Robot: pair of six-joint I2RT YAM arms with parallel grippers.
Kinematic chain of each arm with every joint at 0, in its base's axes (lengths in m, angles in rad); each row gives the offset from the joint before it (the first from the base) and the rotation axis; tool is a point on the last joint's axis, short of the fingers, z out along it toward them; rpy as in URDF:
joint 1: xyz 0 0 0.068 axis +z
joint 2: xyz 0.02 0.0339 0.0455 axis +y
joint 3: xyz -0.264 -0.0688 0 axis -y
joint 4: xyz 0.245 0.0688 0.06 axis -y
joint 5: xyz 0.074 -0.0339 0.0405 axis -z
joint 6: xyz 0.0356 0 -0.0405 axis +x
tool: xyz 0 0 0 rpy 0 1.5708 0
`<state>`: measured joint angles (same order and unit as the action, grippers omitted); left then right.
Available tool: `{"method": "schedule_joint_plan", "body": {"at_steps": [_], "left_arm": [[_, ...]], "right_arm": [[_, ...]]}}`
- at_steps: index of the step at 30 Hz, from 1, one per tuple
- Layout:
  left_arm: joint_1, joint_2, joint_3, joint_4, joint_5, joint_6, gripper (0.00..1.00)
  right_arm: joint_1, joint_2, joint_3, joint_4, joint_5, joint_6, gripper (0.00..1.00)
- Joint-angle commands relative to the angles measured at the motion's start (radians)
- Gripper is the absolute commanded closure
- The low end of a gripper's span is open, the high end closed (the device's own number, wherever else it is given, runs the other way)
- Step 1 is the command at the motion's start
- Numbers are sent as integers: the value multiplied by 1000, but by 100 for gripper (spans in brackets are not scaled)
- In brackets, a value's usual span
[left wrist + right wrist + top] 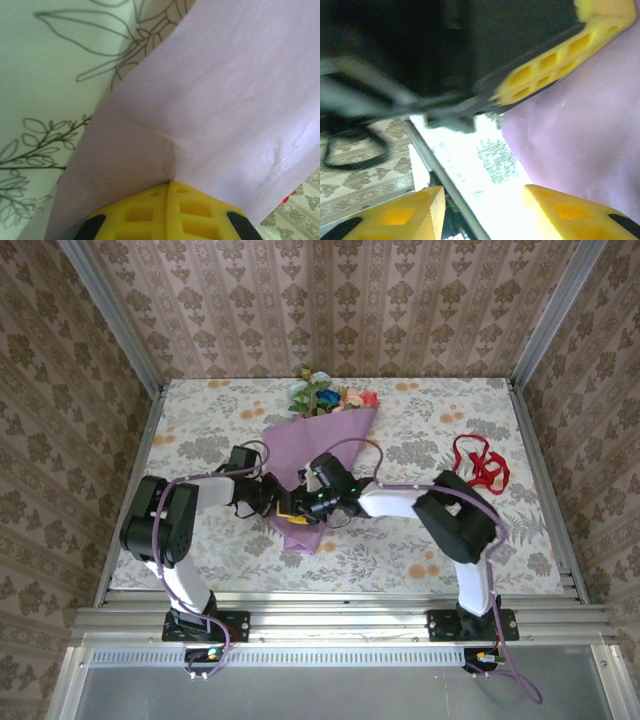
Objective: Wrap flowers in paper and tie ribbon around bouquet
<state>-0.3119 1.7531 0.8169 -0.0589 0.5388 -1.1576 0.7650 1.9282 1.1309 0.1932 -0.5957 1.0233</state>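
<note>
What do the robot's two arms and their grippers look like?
The left arm and right arm have white tubular links joined by bulky black joint housings, with a purple cable looping along each. The left gripper and right gripper have bright yellow fingers moulded with square recesses, with black patches near their bases.

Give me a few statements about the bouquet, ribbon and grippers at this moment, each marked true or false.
1. The bouquet lies with its flowers toward the far edge of the table. True.
2. The ribbon is tied around the bouquet. False: it lies loose on the table, to the right of the bouquet and apart from it.
3. The left gripper is shut on the paper. True.
4. The right gripper is clamped shut. False: its fingers stand apart.
</note>
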Motion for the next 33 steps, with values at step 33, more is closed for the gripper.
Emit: {"method": "schedule_joint_plan", "body": {"at_steps": [33], "left_arm": [[0,-4,-174,-111,-161,7,100]], "right_arm": [[-117,-20,-283,195,111,75,63]]}}
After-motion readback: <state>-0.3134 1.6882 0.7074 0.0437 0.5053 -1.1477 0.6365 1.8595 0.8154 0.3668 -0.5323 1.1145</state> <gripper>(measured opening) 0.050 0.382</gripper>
